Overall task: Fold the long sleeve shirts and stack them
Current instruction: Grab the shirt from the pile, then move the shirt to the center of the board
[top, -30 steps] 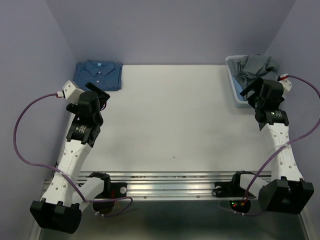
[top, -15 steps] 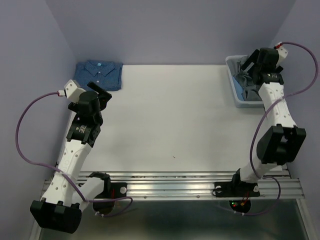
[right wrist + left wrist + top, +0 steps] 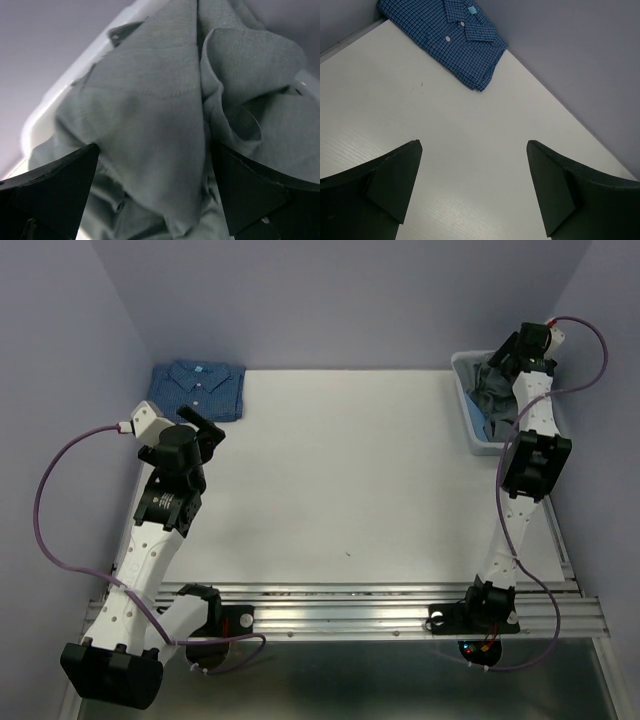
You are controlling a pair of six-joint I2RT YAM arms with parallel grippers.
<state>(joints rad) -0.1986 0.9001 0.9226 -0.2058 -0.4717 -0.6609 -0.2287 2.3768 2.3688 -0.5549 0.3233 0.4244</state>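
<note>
Fingers spread wide, the right pincer hangs directly above the grey shirt, which lies crumpled in loose folds inside the basket at the far right corner of the tabletop. Whether the fingertips touch the cloth cannot be told from the wrist view. The right arm stretches almost fully out from its base at the near edge to reach the basket. Across the tabletop, the left pincer is likewise wide open and holds nothing, poised above bare white surface and angled toward the far left corner. There the blue checked shirt lies folded flat into a neat rectangle, collar up and buttons showing, close against the back wall and well apart from the left pincer. A purple cable loops from each wrist.
</note>
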